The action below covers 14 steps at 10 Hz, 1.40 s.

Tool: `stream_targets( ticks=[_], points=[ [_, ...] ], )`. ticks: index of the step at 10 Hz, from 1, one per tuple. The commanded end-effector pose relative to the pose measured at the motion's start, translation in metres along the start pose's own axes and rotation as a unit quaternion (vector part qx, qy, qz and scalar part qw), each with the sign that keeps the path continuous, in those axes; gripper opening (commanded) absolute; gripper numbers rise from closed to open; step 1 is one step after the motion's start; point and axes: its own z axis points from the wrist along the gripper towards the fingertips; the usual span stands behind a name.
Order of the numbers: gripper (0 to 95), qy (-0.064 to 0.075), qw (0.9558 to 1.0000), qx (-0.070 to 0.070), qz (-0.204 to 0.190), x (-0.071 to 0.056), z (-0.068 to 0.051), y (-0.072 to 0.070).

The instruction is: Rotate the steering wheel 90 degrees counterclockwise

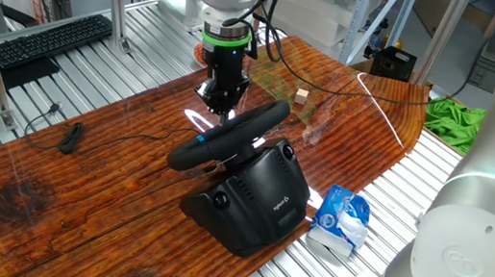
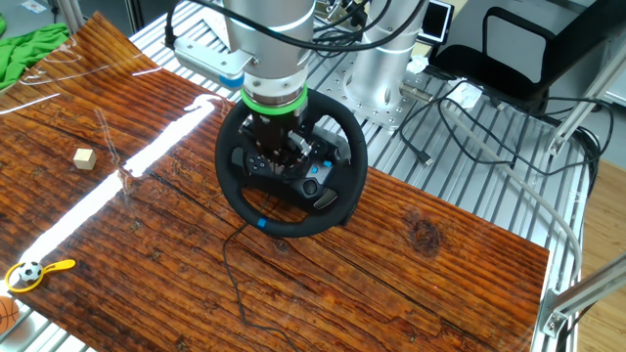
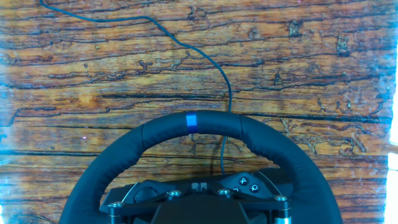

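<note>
The steering wheel (image 1: 228, 137) is a black round wheel with a thick rim on a bulky black base (image 1: 256, 200) with a small white logo, in the middle of the wooden table. The other fixed view shows its face and rim (image 2: 349, 186), with a blue stripe (image 2: 261, 223) at the near side. My gripper (image 1: 224, 106) points down inside the rim at the hub (image 2: 282, 161). Its fingers look closed together, and their tips are hidden against the dark hub. The hand view shows the rim (image 3: 261, 134) and blue stripe (image 3: 192, 122), with parts of my gripper at the bottom edge.
A small wooden cube (image 1: 301, 95) lies beyond the wheel. A blue-white packet (image 1: 341, 218) lies at the table edge by the base. A thin black cable (image 3: 186, 43) runs across the wood. A keyboard (image 1: 52, 38) sits far left. A yellow ball toy (image 2: 31, 272) lies near one corner.
</note>
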Motion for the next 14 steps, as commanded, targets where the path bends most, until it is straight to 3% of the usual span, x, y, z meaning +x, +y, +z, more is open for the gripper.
stream_targets(
  ticks=[1,3,4,6,8,10,14],
  points=[
    [0.0,0.001,1.0000,0.000,-0.001,0.001,-0.002,0.001],
    [0.0,0.010,0.9999,-0.002,0.004,0.003,-0.006,0.007],
    [0.0,0.022,0.9997,-0.002,0.007,0.007,-0.010,0.013],
    [0.0,0.074,0.9972,-0.009,0.004,0.013,-0.015,0.021],
    [0.0,0.106,0.9943,-0.010,0.011,0.020,-0.021,0.033],
    [0.0,0.130,0.9912,-0.010,0.018,0.027,-0.026,0.044],
    [0.0,0.165,0.9858,-0.007,0.032,0.038,-0.029,0.060]
  ],
)
